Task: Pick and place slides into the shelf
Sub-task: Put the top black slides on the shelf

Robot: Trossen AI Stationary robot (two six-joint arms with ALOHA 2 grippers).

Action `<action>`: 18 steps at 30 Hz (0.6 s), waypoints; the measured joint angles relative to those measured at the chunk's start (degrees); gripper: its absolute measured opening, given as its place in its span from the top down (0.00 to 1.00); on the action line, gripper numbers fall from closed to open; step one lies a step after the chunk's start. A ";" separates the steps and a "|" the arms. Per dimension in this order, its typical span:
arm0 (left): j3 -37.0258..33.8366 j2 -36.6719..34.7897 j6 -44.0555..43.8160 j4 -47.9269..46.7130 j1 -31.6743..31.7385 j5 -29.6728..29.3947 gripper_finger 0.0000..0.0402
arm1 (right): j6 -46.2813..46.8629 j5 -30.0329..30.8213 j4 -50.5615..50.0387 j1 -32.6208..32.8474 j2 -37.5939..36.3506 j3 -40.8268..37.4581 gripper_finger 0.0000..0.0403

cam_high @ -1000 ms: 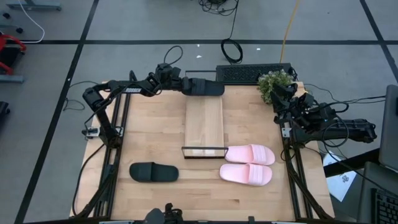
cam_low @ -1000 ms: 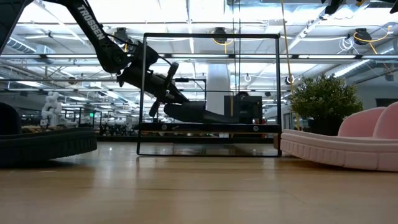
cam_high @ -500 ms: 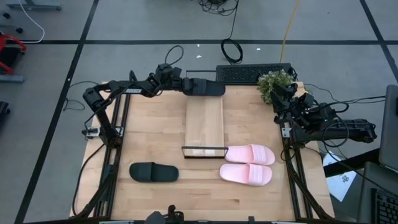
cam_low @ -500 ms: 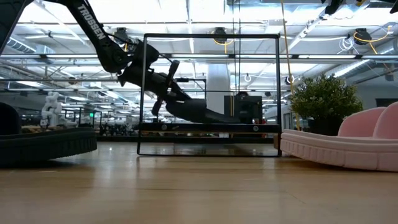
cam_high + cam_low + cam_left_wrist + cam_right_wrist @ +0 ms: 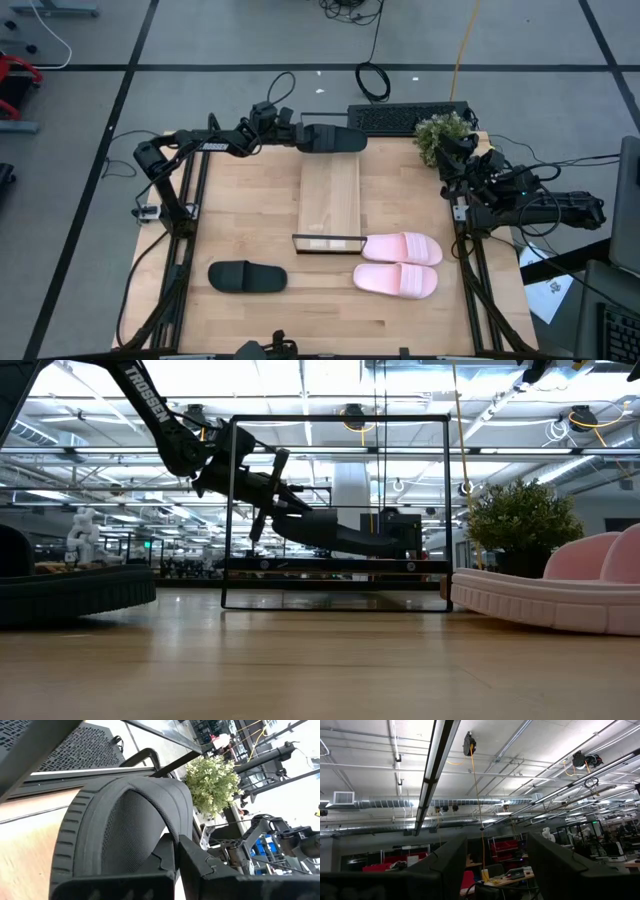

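- The left gripper is clamped on a black slide, holding it in the air over the far end of the shelf.
- This black slide is matte, with a ribbed sole edge and a wide arched strap; the left wrist view shows the strap curving over a mesh-like lining, with the gripper's dark fingers pressed together on the slide's near part.
- The slide's long axis runs left to right across the table, extending away from the gripper toward the right side; in the low view the slide hangs roughly level, above the plank.
- The shelf is a long, narrow light-wood plank lying lengthwise from far to near, with a thin black metal frame at its near end.
- The second black slide lies flat on the table near the front left, long axis left to right, well apart from the shelf.
- The two pink slides lie side by side just right of the frame, both lengthwise left to right.
- The right gripper waits at the table's far right corner beside a small potted plant, its fingers half open and holding nothing.
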 joint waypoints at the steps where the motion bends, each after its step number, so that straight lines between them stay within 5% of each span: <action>1: 0.00 0.00 0.30 0.00 0.00 0.00 1.00 | -0.04 0.00 0.00 0.02 0.00 0.00 0.51; 18: -0.02 0.02 4.16 -4.21 -1.25 -2.92 1.00 | 0.07 -0.02 0.02 0.02 0.00 0.00 0.51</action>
